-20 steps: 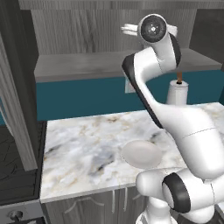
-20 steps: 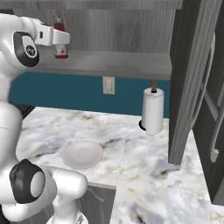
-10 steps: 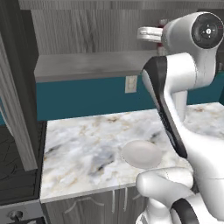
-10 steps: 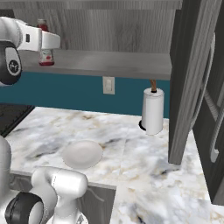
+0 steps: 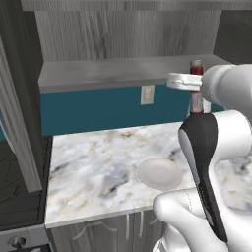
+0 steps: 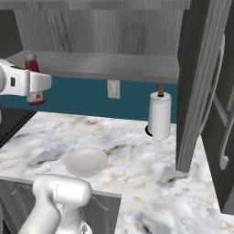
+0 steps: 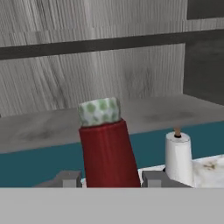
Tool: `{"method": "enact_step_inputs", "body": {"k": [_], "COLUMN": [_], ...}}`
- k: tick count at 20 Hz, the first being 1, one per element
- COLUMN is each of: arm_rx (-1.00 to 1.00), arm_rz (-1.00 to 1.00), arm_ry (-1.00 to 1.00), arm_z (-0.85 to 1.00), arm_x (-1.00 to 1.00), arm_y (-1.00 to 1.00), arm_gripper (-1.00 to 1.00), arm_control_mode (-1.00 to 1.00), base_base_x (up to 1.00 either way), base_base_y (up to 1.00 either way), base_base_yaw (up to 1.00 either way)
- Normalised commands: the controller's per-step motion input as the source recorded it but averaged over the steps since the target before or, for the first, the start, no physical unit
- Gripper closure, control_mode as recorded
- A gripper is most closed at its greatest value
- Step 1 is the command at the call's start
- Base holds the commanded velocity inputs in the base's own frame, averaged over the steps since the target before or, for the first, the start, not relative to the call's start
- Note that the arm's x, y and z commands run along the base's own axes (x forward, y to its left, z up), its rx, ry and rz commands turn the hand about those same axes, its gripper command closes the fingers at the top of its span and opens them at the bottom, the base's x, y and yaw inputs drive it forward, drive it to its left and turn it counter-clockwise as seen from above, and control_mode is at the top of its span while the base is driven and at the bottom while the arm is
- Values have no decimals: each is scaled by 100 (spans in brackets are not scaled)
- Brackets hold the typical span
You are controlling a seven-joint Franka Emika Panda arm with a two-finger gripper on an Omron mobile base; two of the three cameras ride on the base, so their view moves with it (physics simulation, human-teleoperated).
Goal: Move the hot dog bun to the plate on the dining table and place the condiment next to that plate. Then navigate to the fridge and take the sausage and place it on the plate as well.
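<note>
Claw [image 7: 106, 180] clamped on the condiment [image 7: 107, 148], held upright high over the surface [image 5: 98, 172], near the shelf [image 5: 113, 71]. Arm swung sideways w/ bottle in last sec, so prob. carrying it off toward the table; bun, plate not seen.

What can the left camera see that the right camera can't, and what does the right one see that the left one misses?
The left base view alone has the stove's front knob at the counter's left end. The right base view alone has the paper towel roll and the tall grey cabinet panel beside it. Both share the red condiment held up in the gripper, the white bowl, the marble counter, the wall outlet and the grey shelf.
</note>
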Motion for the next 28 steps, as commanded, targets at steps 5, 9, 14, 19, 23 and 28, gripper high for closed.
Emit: {"method": "enact_step_inputs", "body": {"k": [5,9,14,19,23,28], "arm_rx": [0,0,0,0,0,0], "arm_rz": [0,0,0,0,0,0], "arm_ry": [2,0,0,0,0,0], "arm_z": [-53,-13,0,0,0,0], "arm_x": [-43,-17,0,0,0,0], "arm_y": [-3,0,0,0,0,0], "arm_gripper": [100,100,100,100,100,100], "arm_control_mode": [-100,100,100,100,100,100], "base_base_x": [0,-74,-100,-97,-78,-71], "base_base_y": [0,0,67,98,75,67], "base_base_yaw": [0,2,8,37,55,58]}}
